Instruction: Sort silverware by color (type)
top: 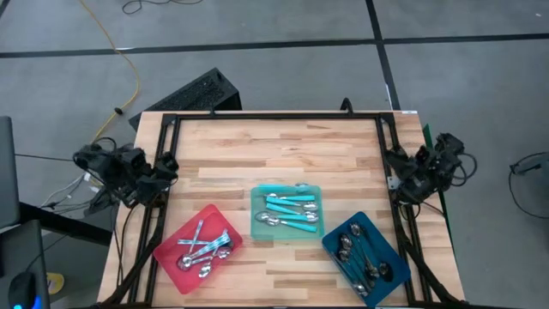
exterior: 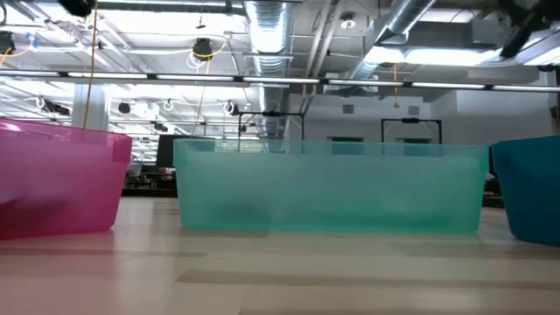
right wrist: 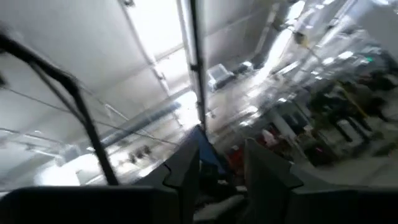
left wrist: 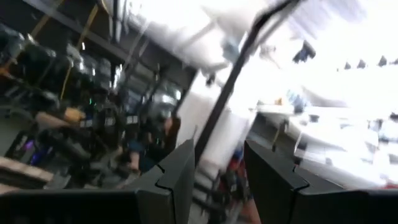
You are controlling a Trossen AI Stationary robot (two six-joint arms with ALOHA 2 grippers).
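The silverware lies in three trays near the table's front edge. Shiny silver spoons [top: 204, 249] are in the red tray [top: 211, 218]. Spoons with turquoise handles [top: 290, 209] are in the teal tray [top: 257, 227]. Dark spoons [top: 360, 257] are in the blue tray [top: 378, 226]. My left gripper [top: 165, 167] is drawn back at the table's left edge. It points up into the room, open and with nothing between its fingers [left wrist: 180, 177]. My right gripper [top: 400, 174] is drawn back at the right edge, also tipped up, open and empty [right wrist: 224, 171].
The low view shows the walls of the red tray [exterior: 61, 179], teal tray [exterior: 332, 188] and blue tray [exterior: 529, 188] side by side. A black frame [top: 274, 118] runs along the table's far and side edges. Bare wood [top: 283, 150] lies behind the trays.
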